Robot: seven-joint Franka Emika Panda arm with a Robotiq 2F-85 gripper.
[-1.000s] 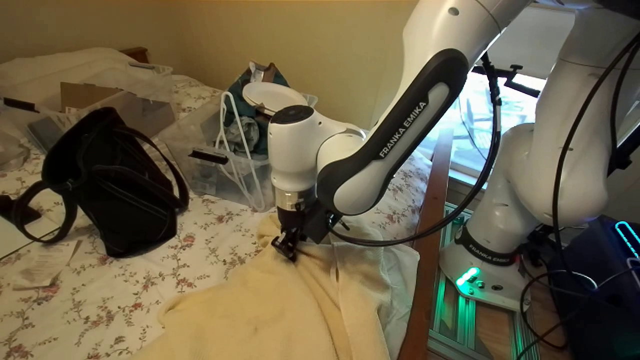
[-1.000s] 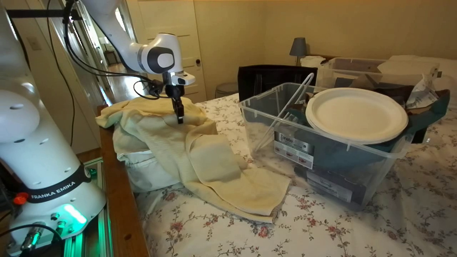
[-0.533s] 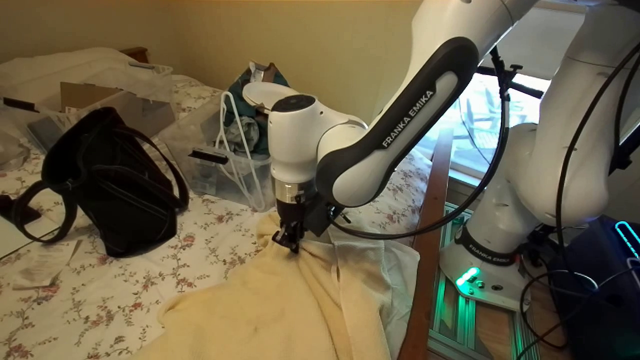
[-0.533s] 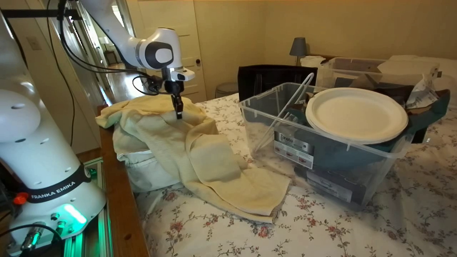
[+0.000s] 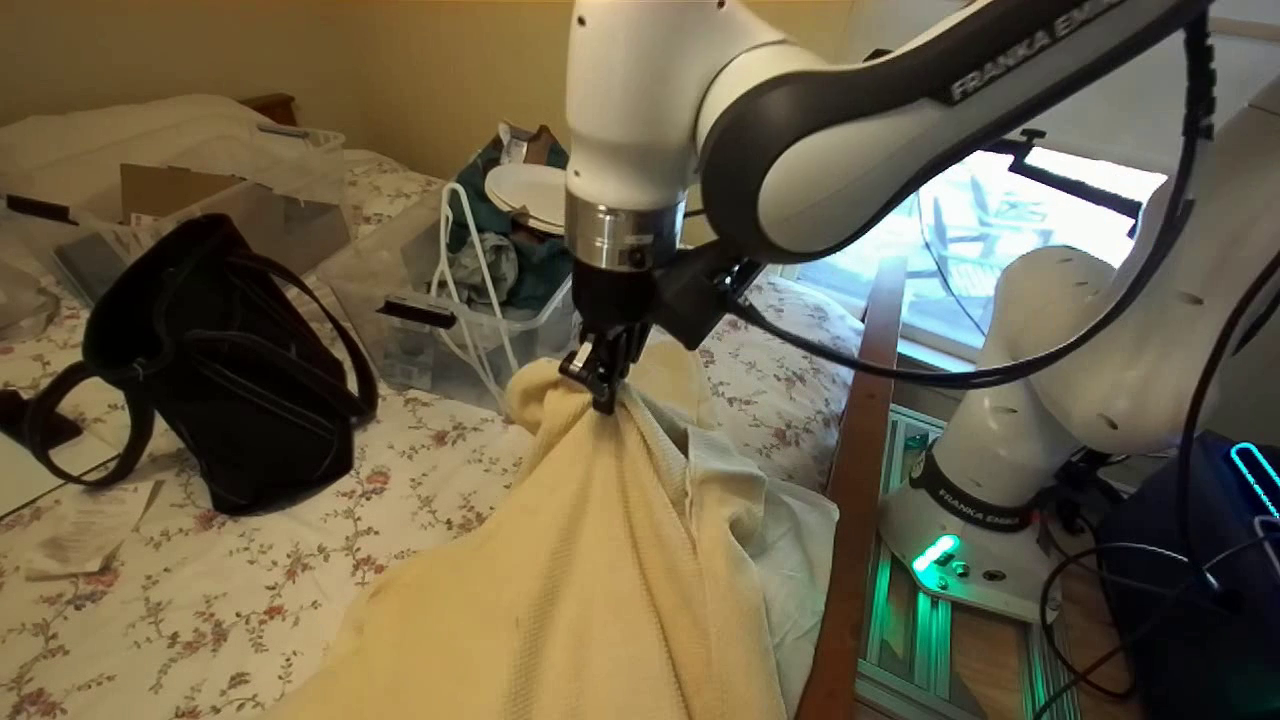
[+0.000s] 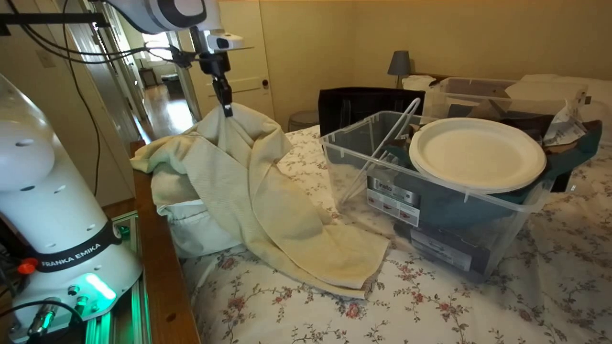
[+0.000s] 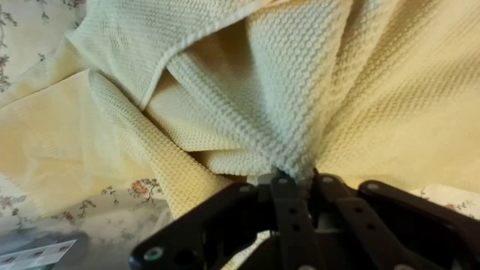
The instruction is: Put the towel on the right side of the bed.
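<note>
The cream-yellow towel (image 5: 560,580) spreads in folds over the bed beside the side rail. It also shows in an exterior view (image 6: 287,224), where its near corner lies flat on the flowered cover. My gripper (image 5: 603,390) is shut on a bunched fold of the towel and holds it up in a peak. In an exterior view, the gripper (image 6: 228,112) is at the top of that peak. In the wrist view, the towel (image 7: 292,93) gathers into the jaws (image 7: 300,176). The bed (image 5: 250,620) has a white flowered cover and a brown rail (image 6: 165,282).
A clear plastic bin (image 6: 459,229) with white plates (image 6: 478,153) and a white hanger stands on the bed. A black bag (image 5: 230,370) sits near it. Another clear bin (image 5: 250,230) is farther back. White bedding (image 6: 201,234) lies under the towel beside the rail.
My gripper has risen well above its earlier height, lifting the gripped towel fold into a tall peak. The towel's near corner on the bed has stayed in place.
</note>
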